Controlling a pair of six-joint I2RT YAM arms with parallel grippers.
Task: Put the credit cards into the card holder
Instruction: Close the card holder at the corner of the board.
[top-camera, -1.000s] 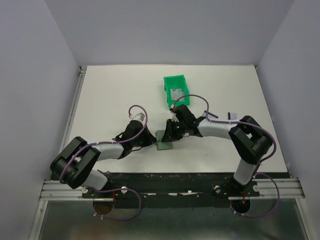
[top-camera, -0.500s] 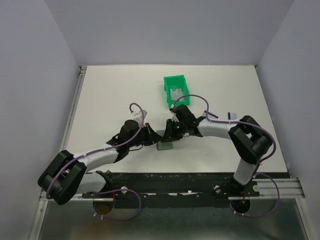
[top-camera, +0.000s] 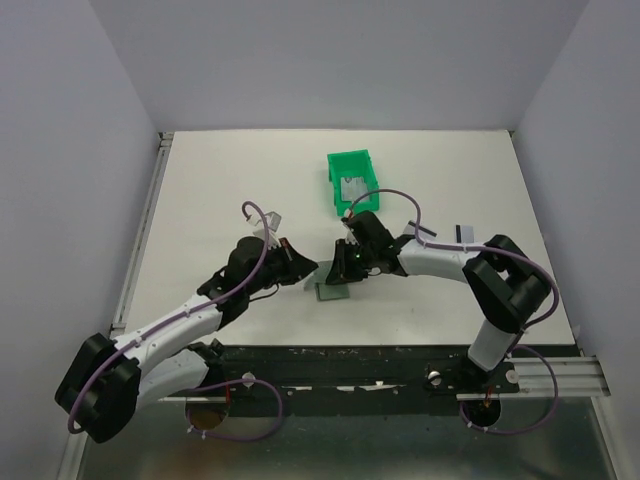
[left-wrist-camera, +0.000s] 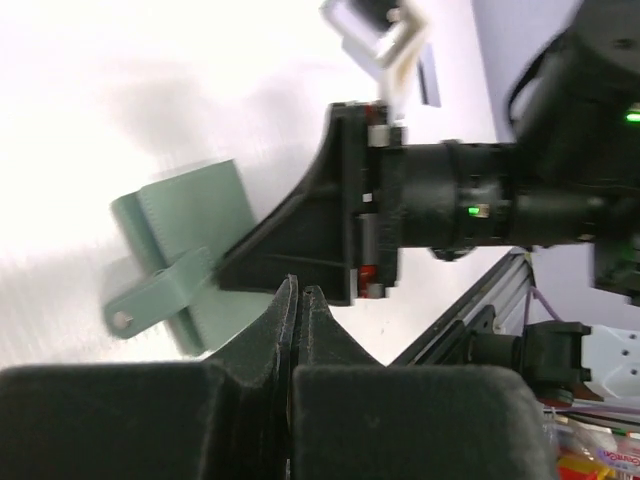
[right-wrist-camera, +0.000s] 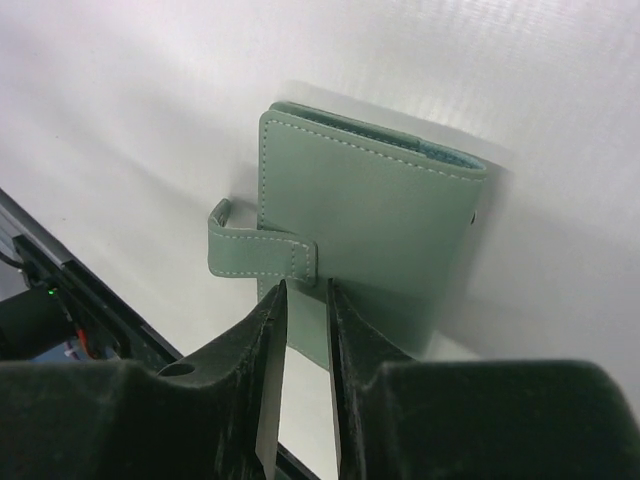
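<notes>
The card holder (top-camera: 332, 291) is a grey-green folded wallet lying closed on the white table, its strap (right-wrist-camera: 262, 256) sticking out to one side. It also shows in the left wrist view (left-wrist-camera: 190, 245) and the right wrist view (right-wrist-camera: 370, 235). My right gripper (top-camera: 340, 268) hovers at its edge by the strap, jaws a narrow gap apart with nothing between them (right-wrist-camera: 305, 295). My left gripper (top-camera: 306, 268) is shut and empty just left of the holder (left-wrist-camera: 298, 292). Silvery credit cards (top-camera: 352, 188) lie in the green bin (top-camera: 340, 162). Two more cards lie on the table at the right.
The two grippers are close together over the holder, the right gripper's black body (left-wrist-camera: 330, 230) right in front of the left one. Grey walls enclose the table on three sides. A metal rail (top-camera: 300, 365) runs along the near edge.
My left arm has stretched out and its gripper has risen at the holder's left side. My right gripper has stayed at the holder.
</notes>
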